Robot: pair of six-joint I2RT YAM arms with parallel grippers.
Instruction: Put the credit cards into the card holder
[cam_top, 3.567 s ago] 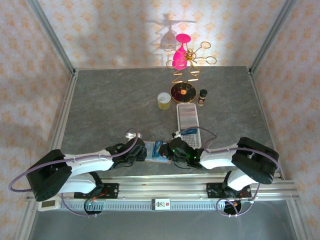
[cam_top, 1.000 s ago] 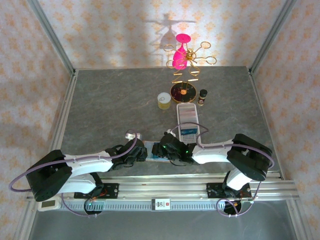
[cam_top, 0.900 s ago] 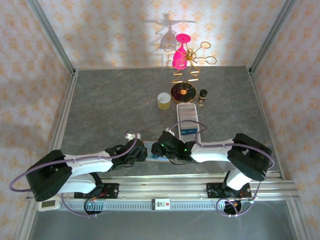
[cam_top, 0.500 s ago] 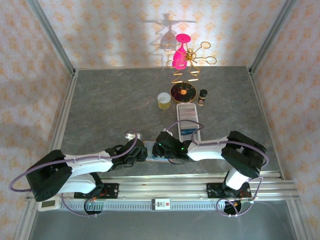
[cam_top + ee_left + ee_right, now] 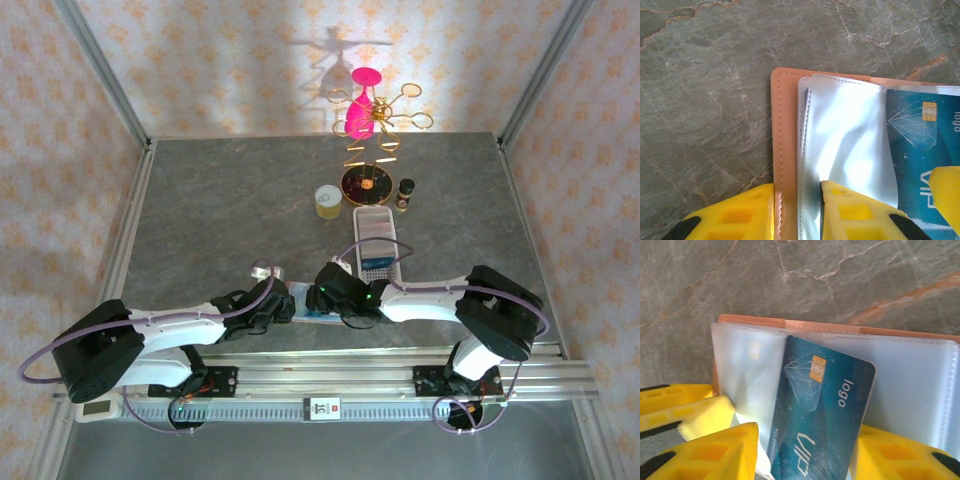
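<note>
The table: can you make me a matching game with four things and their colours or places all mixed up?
Things:
1 credit card
2 card holder
3 tray
4 pink glass

Clues:
A at the back, by the wall
B tan leather, lying open
C blue, gold chip
D long and white

Pairs: 1-C, 2-B, 3-D, 4-A

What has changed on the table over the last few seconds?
The right pincer turned and opened over the card holder, where a blue card now stands between its jaws, partly tucked under a clear sleeve. The left pincer stayed part open over the holder's edge; the tray did not move.
</note>
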